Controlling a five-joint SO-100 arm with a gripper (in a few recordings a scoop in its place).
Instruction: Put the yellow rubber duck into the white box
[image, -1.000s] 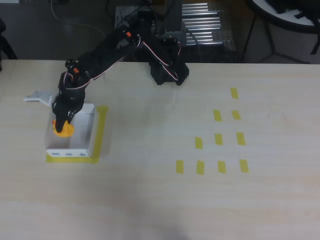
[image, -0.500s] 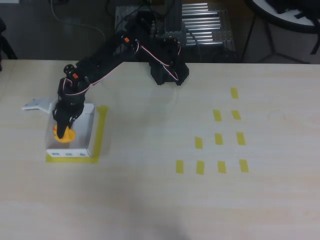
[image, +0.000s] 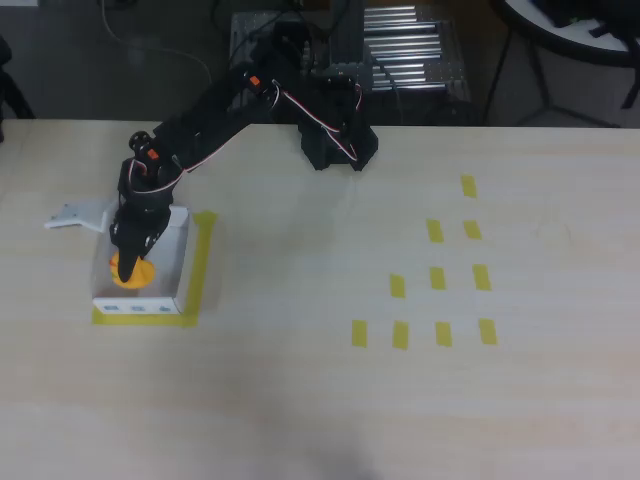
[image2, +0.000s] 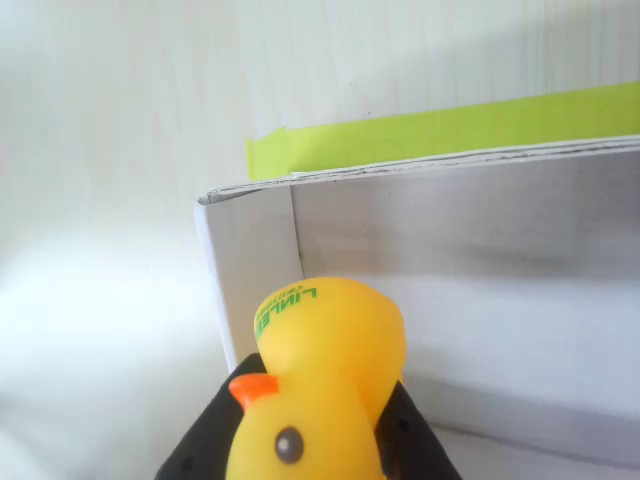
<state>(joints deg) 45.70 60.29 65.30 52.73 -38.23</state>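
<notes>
1. Yellow rubber duck (image: 130, 274) sits low inside the white box (image: 170, 262) at the left end of the table (image: 320, 400), overhead view. Orange-yellow blob against the box's pale floor, toward the box's left side.
2. Wrist view: duck (image2: 320, 390) seen close, orange beak to the left, one dark eye showing, green lettering on its top. Black fingers (image2: 205, 445) sit beside it on both sides at the bottom edge of the picture.
3. Gripper (image: 127, 262) is opening around the duck. Overhead, the black tip points down into the box and overlaps the duck's upper part.
4. Cannot tell whether the duck touches the box floor or hangs just above it.
5. Box in wrist view (image2: 450, 260): thin white walls, an inside corner just above and left of the duck, floor in shadow to the right.
6. Yellow tape outline (image: 203, 262) runs along the box's right and near sides overhead; in the wrist view the same tape (image2: 440, 130) lies just beyond the box's far wall.
7. Blue-green marks on the box's near outer wall, overhead view.
8. Black arm (image: 215, 110) reaches from its base (image: 338, 140) at the table's far edge, down and left to the box.
9. Small yellow tape rectangles (image: 437, 278) scattered on the right half of the table, well apart from the box.
</notes>
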